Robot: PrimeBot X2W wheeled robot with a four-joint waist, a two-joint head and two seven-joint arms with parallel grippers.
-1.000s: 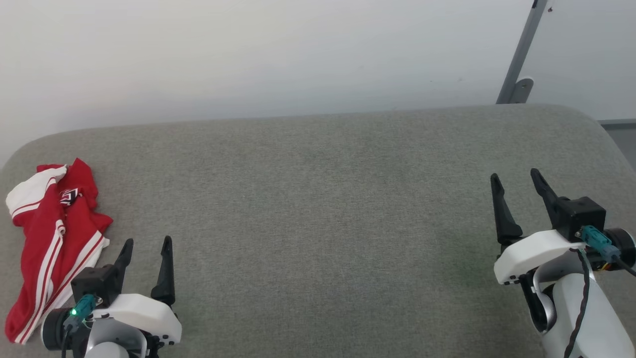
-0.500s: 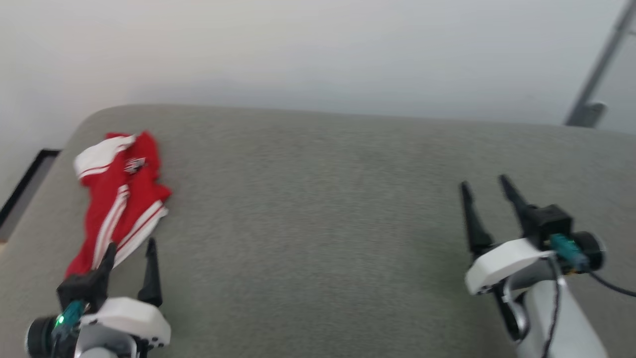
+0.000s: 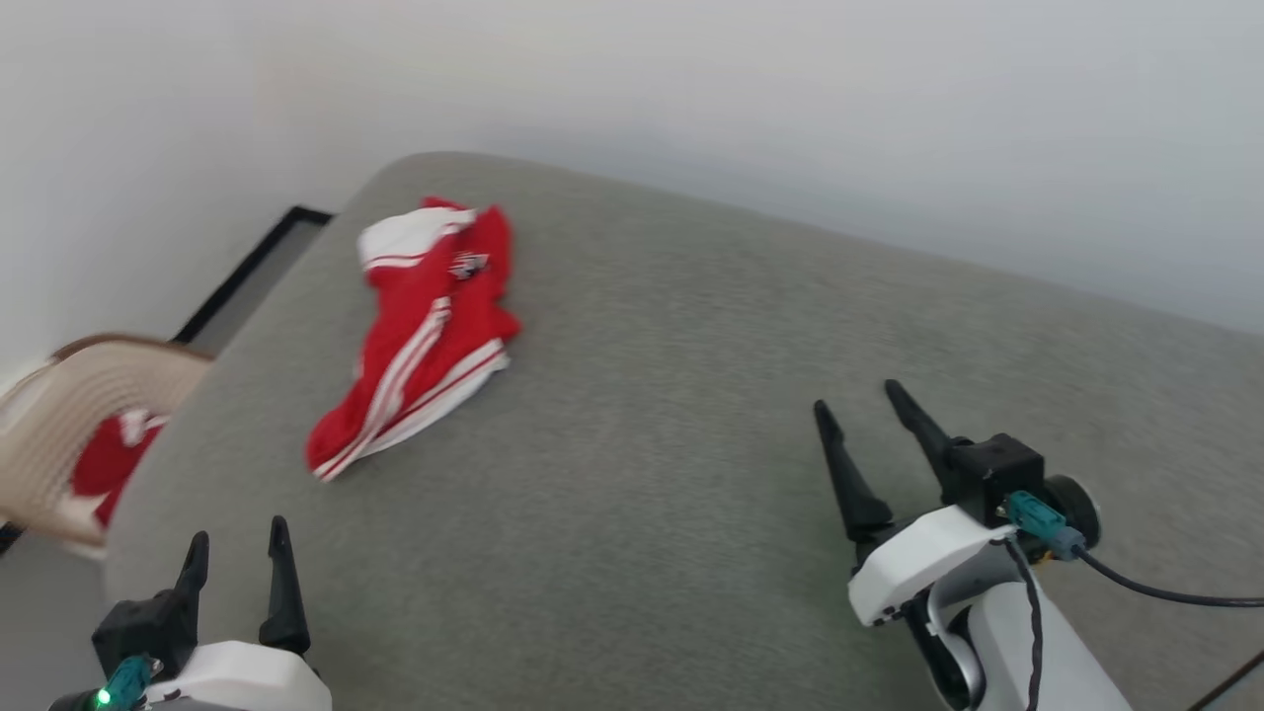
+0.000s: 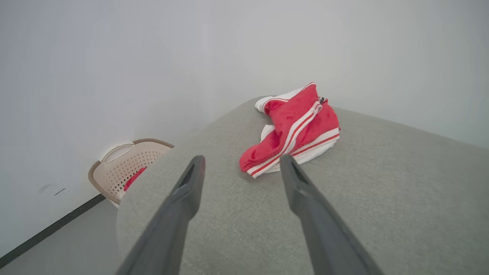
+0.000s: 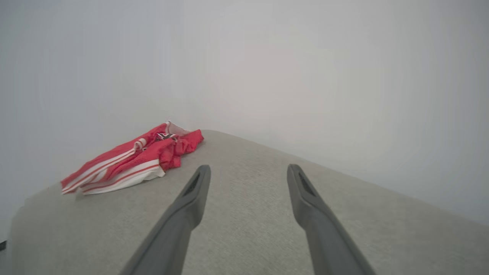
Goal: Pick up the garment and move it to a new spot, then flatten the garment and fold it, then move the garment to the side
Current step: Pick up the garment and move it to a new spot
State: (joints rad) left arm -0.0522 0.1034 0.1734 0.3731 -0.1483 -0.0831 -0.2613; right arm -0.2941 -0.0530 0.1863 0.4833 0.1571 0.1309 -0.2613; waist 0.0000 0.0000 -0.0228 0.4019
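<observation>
The soft red-and-white shirt (image 3: 425, 336) is not yet picked up at eleven o'clock; left gripper (image 3: 240, 530) and right gripper (image 3: 856, 395) are spread, empty.

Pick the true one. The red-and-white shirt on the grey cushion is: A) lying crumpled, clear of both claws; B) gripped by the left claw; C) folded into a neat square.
A: the shirt lies bunched on the cushion, with the left claw and the right claw both open and apart from it.
</observation>
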